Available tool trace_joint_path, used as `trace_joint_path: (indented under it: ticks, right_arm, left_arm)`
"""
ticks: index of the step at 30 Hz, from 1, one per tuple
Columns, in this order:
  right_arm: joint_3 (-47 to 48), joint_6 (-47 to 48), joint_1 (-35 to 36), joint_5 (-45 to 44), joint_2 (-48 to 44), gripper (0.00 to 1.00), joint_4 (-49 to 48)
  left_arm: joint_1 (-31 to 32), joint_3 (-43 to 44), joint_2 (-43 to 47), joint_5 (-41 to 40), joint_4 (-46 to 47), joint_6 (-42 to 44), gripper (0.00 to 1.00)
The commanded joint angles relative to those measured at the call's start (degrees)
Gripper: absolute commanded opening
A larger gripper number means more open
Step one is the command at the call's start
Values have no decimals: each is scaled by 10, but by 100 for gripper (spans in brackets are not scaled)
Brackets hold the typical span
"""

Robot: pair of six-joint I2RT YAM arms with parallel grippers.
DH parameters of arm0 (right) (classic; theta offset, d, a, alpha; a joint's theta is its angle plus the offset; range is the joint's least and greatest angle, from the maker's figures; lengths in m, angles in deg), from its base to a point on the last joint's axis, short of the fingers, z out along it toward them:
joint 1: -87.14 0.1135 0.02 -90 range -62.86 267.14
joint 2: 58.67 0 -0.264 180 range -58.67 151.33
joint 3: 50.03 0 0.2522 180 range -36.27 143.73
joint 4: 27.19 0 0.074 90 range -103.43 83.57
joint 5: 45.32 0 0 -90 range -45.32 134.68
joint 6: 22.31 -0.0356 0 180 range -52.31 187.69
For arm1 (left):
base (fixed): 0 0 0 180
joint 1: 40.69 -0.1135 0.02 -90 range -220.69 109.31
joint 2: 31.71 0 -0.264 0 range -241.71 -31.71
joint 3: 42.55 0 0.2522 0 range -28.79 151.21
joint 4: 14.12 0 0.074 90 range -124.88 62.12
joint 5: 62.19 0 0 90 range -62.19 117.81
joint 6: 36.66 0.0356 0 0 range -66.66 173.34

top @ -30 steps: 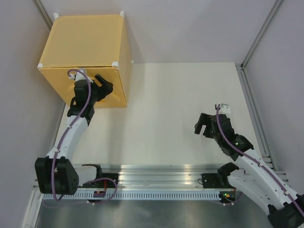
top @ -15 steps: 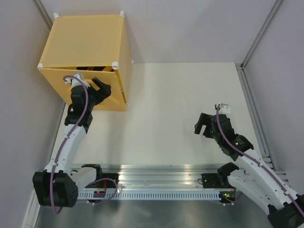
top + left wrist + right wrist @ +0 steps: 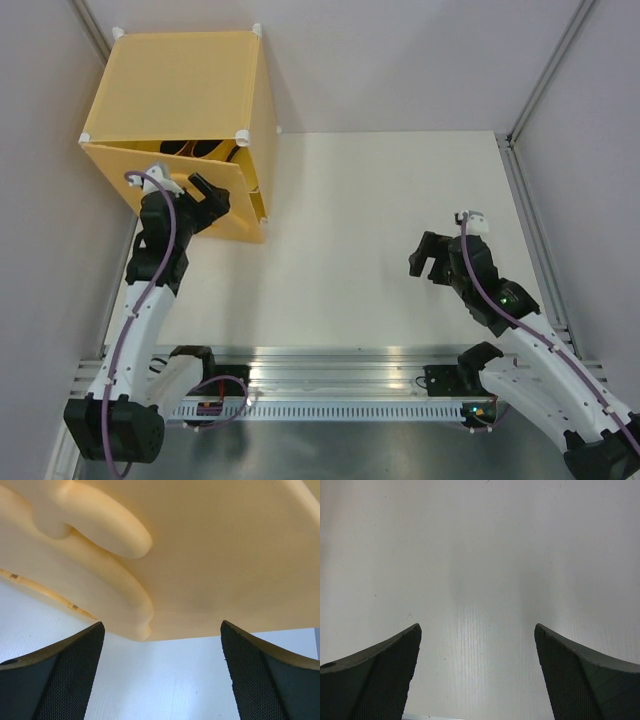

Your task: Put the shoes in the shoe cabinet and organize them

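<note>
The yellow-orange shoe cabinet stands at the far left of the table. Its door is ajar, with the right edge swung out toward me. Dark shapes show through the gap at the top; I cannot make out the shoes themselves. My left gripper is open and empty, right against the door's outer face. In the left wrist view the door's apple emboss fills the top, and the open left gripper sits just below the door's lower edge. My right gripper is open and empty over the bare table, also seen in its wrist view.
The white table is enclosed by grey walls with metal posts at the back corners. A metal rail with the arm bases runs along the near edge. A small white connector lies beside the cabinet's right side.
The cabinet door has swung further open, widening the gap at its top. My left gripper moved back toward me and left with it. The right wrist rose slightly.
</note>
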Motion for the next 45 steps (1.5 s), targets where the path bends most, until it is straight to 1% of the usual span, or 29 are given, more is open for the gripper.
trace_joint_path:
  ticks: [1,7,13,14,19,20,22,25,26,30,32,34,38,45]
  right_arm:
    - [40,11,-3,-5,1,98,7]
    - [57,16,-3,-10,-5,98,15]
    - [81,26,-3,-20,-11,98,36]
    - [96,28,-3,-27,-14,98,42]
    - [157,42,-2,-49,-30,98,87]
    - [181,50,-2,-54,-35,98,94]
    - [203,61,-3,-76,-43,98,108]
    - [251,87,-3,-107,-55,98,116]
    - [260,94,-2,-117,-57,98,116]
    - [293,144,-2,-156,-73,98,105]
    - [302,162,-3,-183,-87,98,97]
    - [305,185,-3,-205,-105,98,81]
    - [304,214,-3,-225,-138,98,59]
    - [290,248,-3,-241,-181,98,26]
  left_arm:
    - [-3,25,20,-11,-36,27,100]
    - [-3,24,44,-11,-56,34,100]
    - [-3,44,84,-1,-116,51,100]
    - [-3,54,91,0,-126,63,100]
    - [-3,100,145,0,-233,115,100]
    - [-3,121,166,0,-250,132,100]
    - [-3,141,184,-10,-302,149,100]
    - [-3,175,233,-37,-347,172,100]
    - [-3,188,256,-45,-358,177,100]
    - [-2,230,302,-99,-389,181,100]
    - [-2,263,304,-138,-407,180,100]
    - [0,290,306,-158,-415,178,100]
    - [2,327,307,-205,-433,169,100]
    - [3,378,306,-238,-446,164,100]
